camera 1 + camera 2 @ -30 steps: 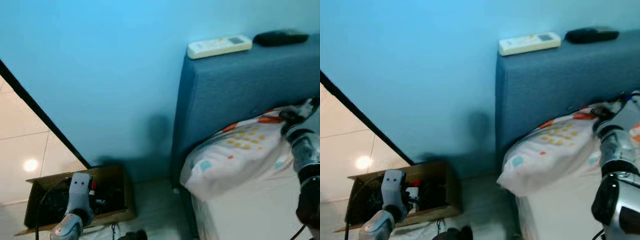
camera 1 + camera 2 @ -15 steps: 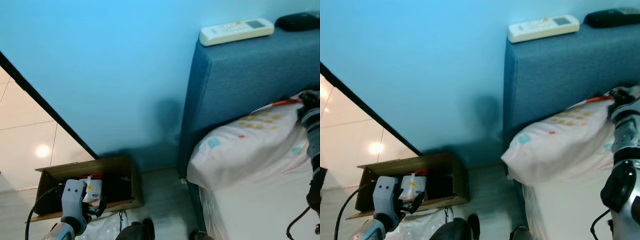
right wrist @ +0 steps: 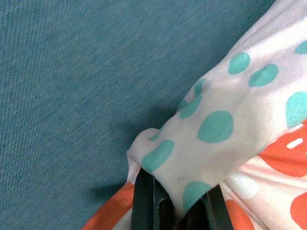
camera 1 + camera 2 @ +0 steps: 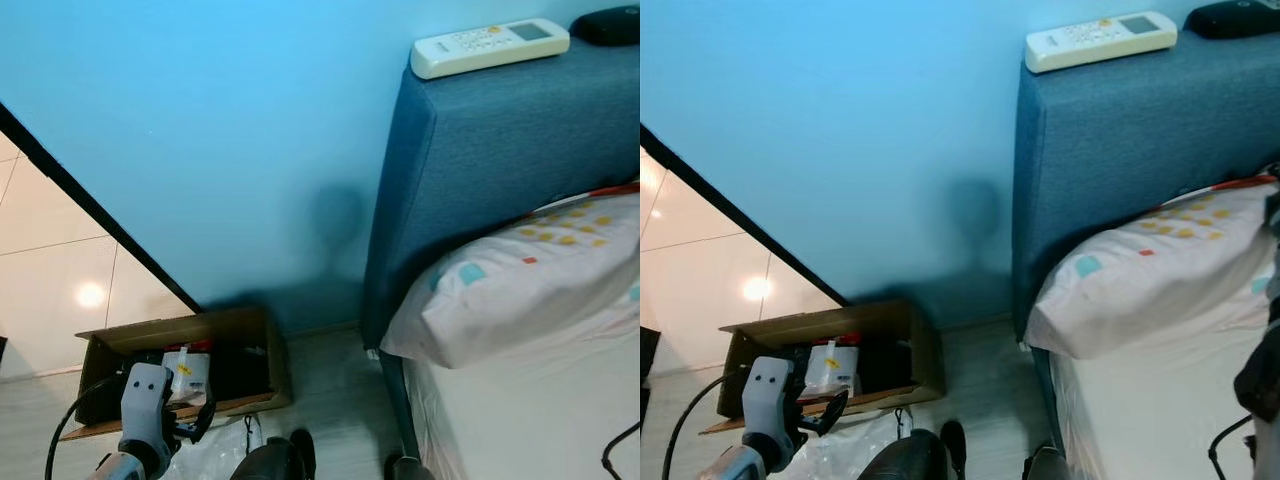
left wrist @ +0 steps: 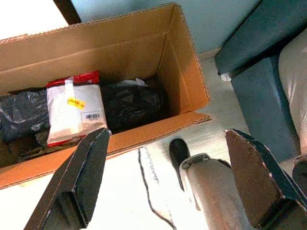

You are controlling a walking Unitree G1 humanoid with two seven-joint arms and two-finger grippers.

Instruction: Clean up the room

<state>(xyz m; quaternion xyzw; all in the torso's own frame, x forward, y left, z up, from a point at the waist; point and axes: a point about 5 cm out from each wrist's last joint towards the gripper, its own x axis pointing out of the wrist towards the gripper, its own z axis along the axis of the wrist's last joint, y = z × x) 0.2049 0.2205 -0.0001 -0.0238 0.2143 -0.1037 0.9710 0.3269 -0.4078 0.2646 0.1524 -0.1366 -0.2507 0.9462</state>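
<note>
A white pillow (image 4: 520, 290) with coloured dots lies on the bed, leaning against the blue headboard (image 4: 500, 150). In the right wrist view my right gripper (image 3: 177, 207) is shut on a corner of the pillow (image 3: 206, 143), right beside the headboard fabric (image 3: 72, 72). My right arm (image 4: 1265, 370) shows at the right edge. My left gripper (image 5: 165, 136) hangs low and open with nothing in it, above a cardboard box (image 4: 255, 330) on the floor.
The box holds a white packet with a red top (image 5: 74, 112) and black plastic bags (image 5: 134, 103). A white remote (image 4: 490, 45) and a black object (image 4: 610, 25) lie on the headboard's top. A white plastic bag (image 4: 215, 455) lies on the floor by my foot (image 5: 178, 151).
The camera has turned, so the bed now sits further right in the picture. My right arm has left the left eye view at the right edge. The left gripper stays low by the box.
</note>
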